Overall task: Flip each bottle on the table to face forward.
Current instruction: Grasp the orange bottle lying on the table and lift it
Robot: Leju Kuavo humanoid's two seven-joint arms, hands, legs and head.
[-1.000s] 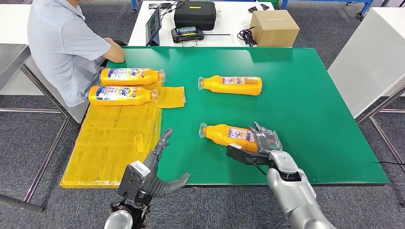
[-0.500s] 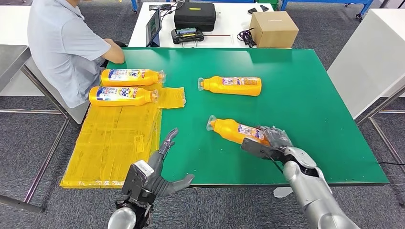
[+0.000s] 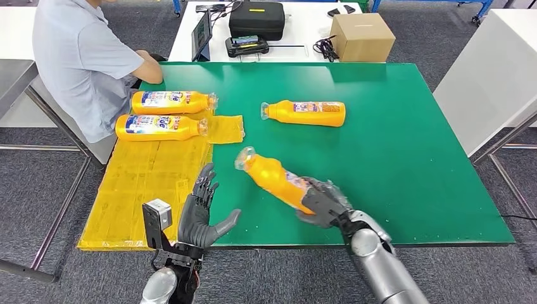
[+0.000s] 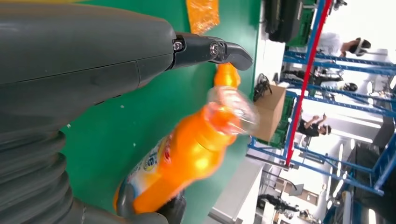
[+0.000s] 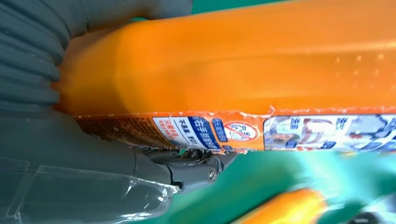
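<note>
My right hand grips the base of an orange bottle and holds it lifted off the green table, its clear cap pointing up and to the left. The right wrist view has the same bottle close up, with a small-print label along one side. My left hand is open at the table's front edge, fingers spread, just left of the lifted bottle. Another orange bottle lies on its side at mid-table. Two more bottles lie at the far left, blue labels up.
A yellow mat covers the table's left side and overhangs its front. A person in a grey shirt sits at the far left corner. Behind the table, a white bench carries a black case, a cardboard box and a tablet.
My right hand has raised the near bottle off the table and swung it leftward, its cap now tilted up. My left hand has turned upright with fingers spread.
</note>
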